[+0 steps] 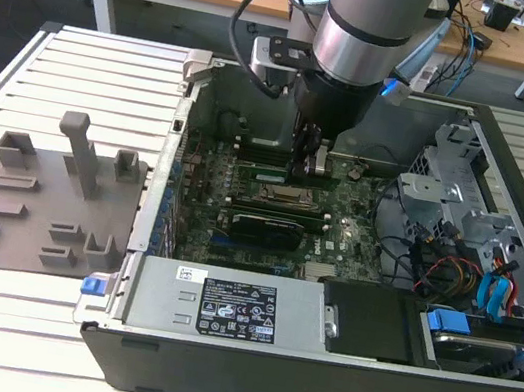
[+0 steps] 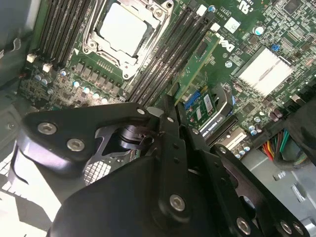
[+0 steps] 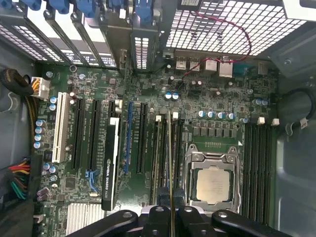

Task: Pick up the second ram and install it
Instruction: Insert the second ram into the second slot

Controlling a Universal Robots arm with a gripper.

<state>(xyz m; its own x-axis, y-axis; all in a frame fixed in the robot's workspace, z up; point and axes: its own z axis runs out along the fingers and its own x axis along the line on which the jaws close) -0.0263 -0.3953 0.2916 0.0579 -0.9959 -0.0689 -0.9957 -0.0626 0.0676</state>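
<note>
Clearly the gripper (image 3: 170,213) is clenched on the second ram (image 3: 169,153), pinching its top edge near the middle and holding it on edge just beside the CPU socket (image 3: 213,183), over the memory slots. It looks light, stiff and fragile, best held by its bare long edges, not the chips. Its long axis runs along the slots, parallel to the socket's side.
</note>
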